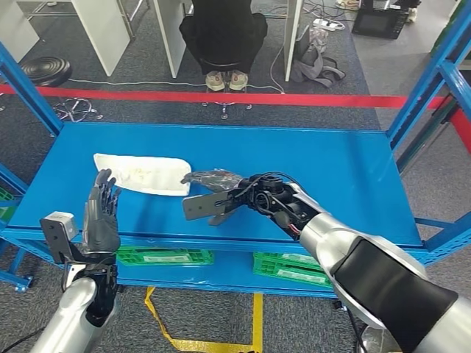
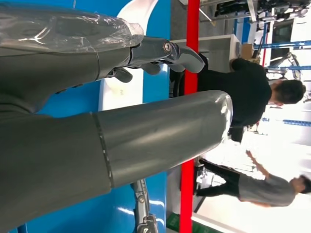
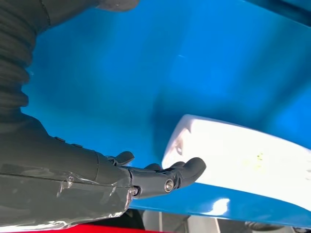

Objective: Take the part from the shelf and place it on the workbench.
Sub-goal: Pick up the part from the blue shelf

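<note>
Reach step. White part (image 1: 143, 175) lies flat on blue shelf (image 1: 333, 169). Our right robot hand (image 1: 222, 195), fingers spread, empty, at its end; left robot hand (image 1: 101, 217) open nearby. Next we must close around it.

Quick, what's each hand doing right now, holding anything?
Left hand: open, fingers up, holding nothing.
Right hand: open, fingers out flat at the end of the white part, no grip on it.
</note>
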Controlling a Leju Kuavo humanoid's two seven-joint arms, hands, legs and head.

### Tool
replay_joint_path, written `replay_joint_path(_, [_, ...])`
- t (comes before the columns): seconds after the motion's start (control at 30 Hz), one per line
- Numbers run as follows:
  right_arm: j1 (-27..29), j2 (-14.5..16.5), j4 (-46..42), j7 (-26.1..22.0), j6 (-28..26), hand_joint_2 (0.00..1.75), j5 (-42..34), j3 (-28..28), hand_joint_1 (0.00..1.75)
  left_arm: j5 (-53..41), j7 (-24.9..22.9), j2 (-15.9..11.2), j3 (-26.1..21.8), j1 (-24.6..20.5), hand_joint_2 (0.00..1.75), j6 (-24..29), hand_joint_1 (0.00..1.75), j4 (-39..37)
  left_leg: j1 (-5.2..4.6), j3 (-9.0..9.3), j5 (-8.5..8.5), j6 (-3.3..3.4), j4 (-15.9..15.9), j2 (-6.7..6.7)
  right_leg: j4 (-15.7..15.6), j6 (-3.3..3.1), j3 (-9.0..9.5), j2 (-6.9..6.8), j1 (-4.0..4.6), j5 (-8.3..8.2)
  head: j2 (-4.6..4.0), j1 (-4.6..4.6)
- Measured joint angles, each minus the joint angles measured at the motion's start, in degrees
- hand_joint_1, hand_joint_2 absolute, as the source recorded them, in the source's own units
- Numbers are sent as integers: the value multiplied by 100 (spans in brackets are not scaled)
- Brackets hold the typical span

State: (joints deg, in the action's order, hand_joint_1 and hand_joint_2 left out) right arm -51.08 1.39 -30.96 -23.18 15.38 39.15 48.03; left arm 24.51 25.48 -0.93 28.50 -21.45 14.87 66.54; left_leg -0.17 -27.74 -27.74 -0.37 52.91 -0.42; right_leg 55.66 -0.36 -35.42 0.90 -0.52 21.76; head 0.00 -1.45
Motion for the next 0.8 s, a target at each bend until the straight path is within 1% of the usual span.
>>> replay_joint_path(0.37, [-147,30,353,-14,-362,175,38,166,0,16,-6,-14,0,0,0,-54,0,-50,-2,1,0,0,3,2,-5,3,0,3,1,-2,0,1])
replay_joint_path(0.67, [-230,-47,621,5,-529,175,149,242,0,22,-6,-28,0,0,0,-60,0,-75,-4,1,0,0,5,2,-8,4,0,4,2,-3,0,1])
replay_joint_path(0.8, [-237,-120,728,31,-691,175,264,262,0,35,-6,-33,0,4,0,-55,0,-75,-4,0,0,0,5,3,-9,5,1,4,2,-3,0,1])
